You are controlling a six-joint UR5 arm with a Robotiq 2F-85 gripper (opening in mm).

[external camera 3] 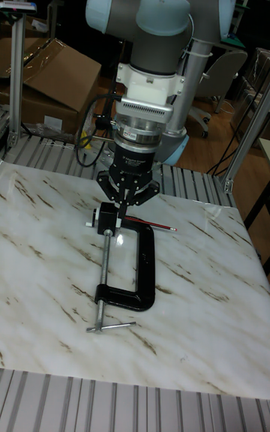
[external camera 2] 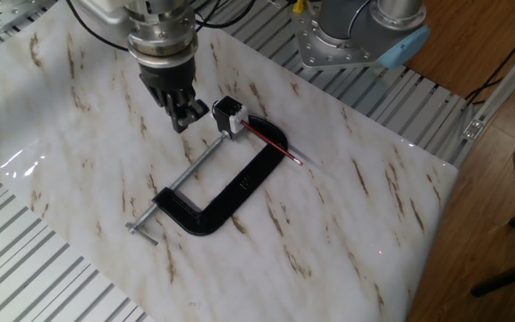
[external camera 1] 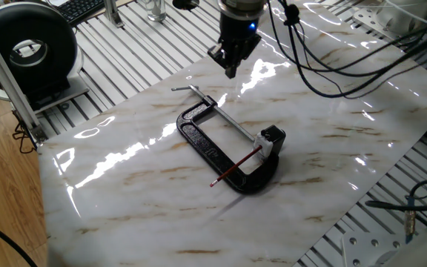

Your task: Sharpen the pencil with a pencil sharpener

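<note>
The red pencil (external camera 1: 236, 167) (external camera 2: 274, 145) (external camera 3: 152, 223) lies slanted across the black clamp's frame, one end at the pencil sharpener (external camera 1: 264, 143) (external camera 2: 228, 115) (external camera 3: 101, 216). The sharpener is a small black and white block sitting at the screw end of the clamp (external camera 1: 212, 150) (external camera 2: 231, 192) (external camera 3: 144, 267). My gripper (external camera 1: 230, 69) (external camera 2: 183, 120) (external camera 3: 125, 204) hangs above the marble, beside the sharpener and apart from it. Its fingers are together and hold nothing.
The marble sheet (external camera 1: 139, 193) lies on a slatted metal table. A black round device (external camera 1: 28, 52) stands at one corner. The arm's base (external camera 2: 356, 36) and cables (external camera 1: 332, 67) are at the table's far side. A cardboard box (external camera 3: 45, 79) sits off the table.
</note>
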